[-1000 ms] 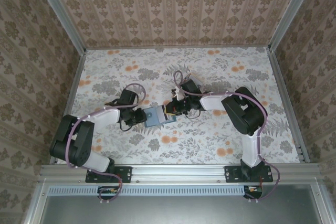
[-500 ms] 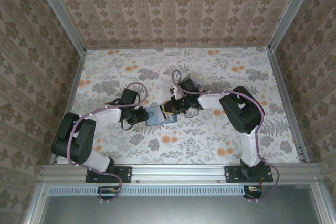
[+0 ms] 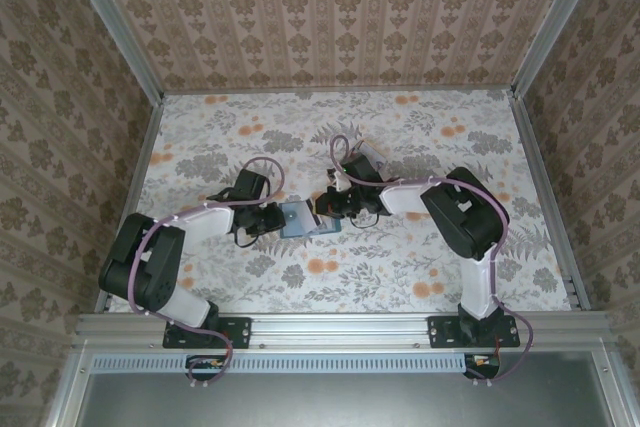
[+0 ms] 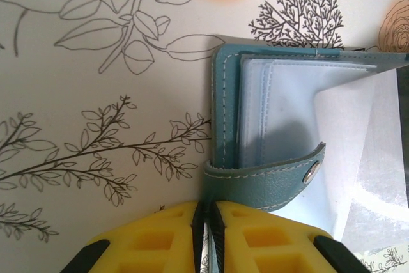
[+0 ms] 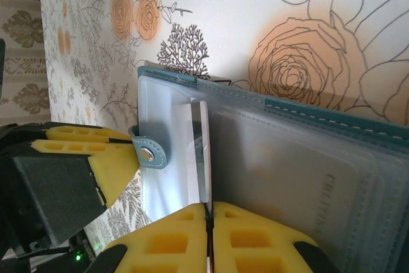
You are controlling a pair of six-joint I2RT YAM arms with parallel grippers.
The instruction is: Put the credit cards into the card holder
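Floral-printed table [image 3: 420,247] enclosed by patterned wallpaper walls [image 3: 330,17], seen from above. The left arm [image 3: 190,222] rises from its base at the near left, folds at the elbow and reaches right. The right arm [image 3: 420,192] rises from the near right, bends at a high elbow and reaches left. The two wrists face each other at the table's centre. The card holder [image 3: 298,219], teal, lies open between the left gripper [image 3: 278,219] and the right gripper [image 3: 322,213].

Left wrist view: the yellow fingers [image 4: 160,241] are drawn almost together and pinch a thin edge of the card holder at its near side. A teal strap [image 4: 268,180] with a metal snap [image 4: 312,172] crosses the clear sleeves [image 4: 281,113] just beyond the fingertips.

Right wrist view: the right gripper's yellow fingers [image 5: 255,241] are pressed together on a thin pale credit card [image 5: 204,151]. The card is seen edge-on and stands among the holder's clear sleeves. The left gripper's fingers hold the cover on the left.
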